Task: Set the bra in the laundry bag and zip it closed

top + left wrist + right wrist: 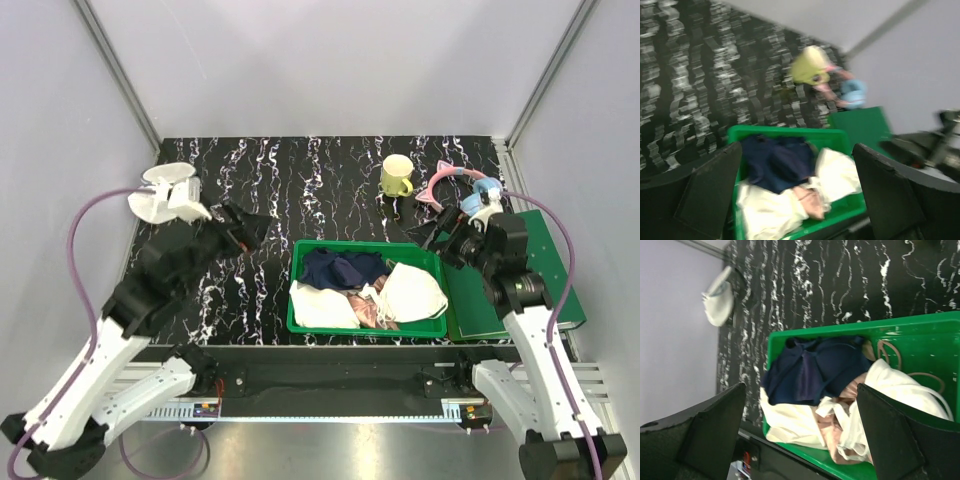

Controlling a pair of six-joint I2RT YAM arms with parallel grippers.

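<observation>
1. I judge this to be the opening step, the left end effector's reach for the laundry bag. Nothing is gripped, and nothing has yet gone into the laundry bag (167, 193).
2. The bra lies at the right end of a green bin (360, 328) in the middle of the black marbled desk (300, 180). One rounded cream-white cup faces up. It touches a pink-beige garment (375, 310). A flat cream cloth (320, 308) lies further left, and a navy garment (340, 268) fills the far left of the bin.
3. The right end effector (432, 238) hovers just beyond the bin's far right corner, near the bra but not touching it. Its fingers are spread and hold nothing. In its wrist view the bra sits low, close to one finger, with its thin straps looping over the bin floor.
4. The left end effector (248, 228) hangs over bare desk just left of the bin. Its fingers are spread and empty too. Its wrist view is blurred.
5. The laundry bag sits at the far left corner of the desk, well apart from the bin. It looks partly open, but I cannot tell how wide.
6. Next, I expect the left end effector must go to the laundry bag and close on it, while the right one stays by the bin. The bra then needs carrying across the desk to the bag. The straps could snag on the other clothes.
</observation>
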